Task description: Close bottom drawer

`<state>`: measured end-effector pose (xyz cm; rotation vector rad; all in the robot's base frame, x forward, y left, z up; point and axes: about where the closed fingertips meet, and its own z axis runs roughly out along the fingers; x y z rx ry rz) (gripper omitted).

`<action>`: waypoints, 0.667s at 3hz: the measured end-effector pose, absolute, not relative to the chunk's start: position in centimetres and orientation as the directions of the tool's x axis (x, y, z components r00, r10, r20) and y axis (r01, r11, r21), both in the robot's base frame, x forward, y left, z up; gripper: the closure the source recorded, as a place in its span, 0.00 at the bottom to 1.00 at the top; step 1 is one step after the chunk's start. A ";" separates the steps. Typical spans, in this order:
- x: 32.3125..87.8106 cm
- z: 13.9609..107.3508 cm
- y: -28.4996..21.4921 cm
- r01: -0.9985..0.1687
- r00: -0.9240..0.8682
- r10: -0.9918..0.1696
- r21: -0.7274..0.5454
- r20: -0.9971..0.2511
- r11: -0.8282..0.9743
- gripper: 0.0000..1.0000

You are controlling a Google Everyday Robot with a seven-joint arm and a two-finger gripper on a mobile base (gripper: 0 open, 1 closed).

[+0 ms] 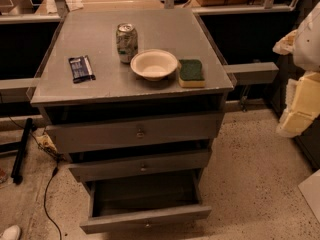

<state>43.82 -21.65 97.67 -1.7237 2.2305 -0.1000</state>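
The grey cabinet [100, 39] stands in the middle of the camera view. Its bottom drawer [145, 218] is pulled far out toward me, showing the dark inner box and a small knob low on the flat front. Above it, the middle drawer [140, 165] and the top drawer [137, 131] stick out only slightly. My gripper [300, 99] is at the right edge of the view among the arm's white and cream parts. It is well to the right of the cabinet, above drawer height, and touches nothing.
On the cabinet top are a drink can [126, 42], a cream bowl [154, 64], a green-and-yellow sponge [191, 72] and a dark snack packet [81, 68]. A cable [47, 194] and a black bar [22, 149] lie on the speckled floor at left.
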 end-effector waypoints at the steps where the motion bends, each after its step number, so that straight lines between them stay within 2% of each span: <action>1: 43.8 97.7 -21.7 -0.931 -0.221 -0.953 -0.247 -0.207 0.270 0.00; 2: 43.8 97.7 -21.7 -0.931 -0.221 -0.953 -0.247 -0.207 0.270 0.19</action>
